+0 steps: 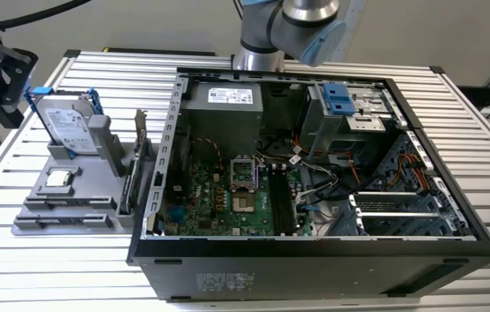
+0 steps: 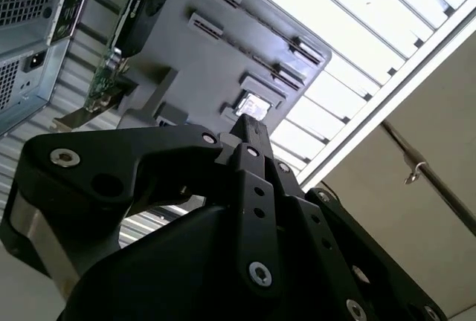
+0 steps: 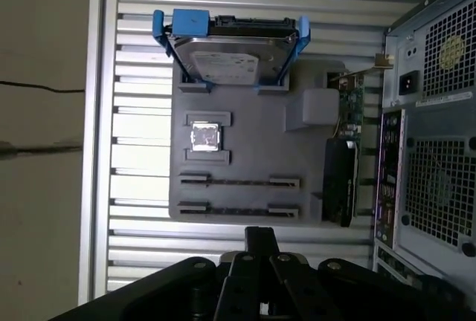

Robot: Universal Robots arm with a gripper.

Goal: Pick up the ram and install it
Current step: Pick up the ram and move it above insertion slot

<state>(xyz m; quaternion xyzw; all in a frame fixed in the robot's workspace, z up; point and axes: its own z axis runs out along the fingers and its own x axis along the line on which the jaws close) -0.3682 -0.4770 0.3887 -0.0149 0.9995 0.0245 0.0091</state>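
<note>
Toward nine o'clock in the exterior view, beside the open computer case (image 1: pixel 314 260), one grey holder (image 1: pixel 97 188) sits on the slatted bench (image 1: pixel 71 273). On it the ram (image 3: pixel 239 182) is hard to make out. It stands edge-on as a thin dark strip in a long slot, its chips and label hidden. A second strip (image 3: pixel 238 209) lies parallel just beside it, two in all. Seen from outside, their long axes run nine to three, along the broad face of the one hard drive (image 3: pixel 230 53) and crosswise to the motherboard slots (image 1: pixel 281 201). One processor (image 3: pixel 206 136) and one card (image 3: pixel 341 180) share the holder. The tool (image 3: pixel 260 235) hangs apart from the strips, fingers together with nothing seen between them, its body cut off.
</note>
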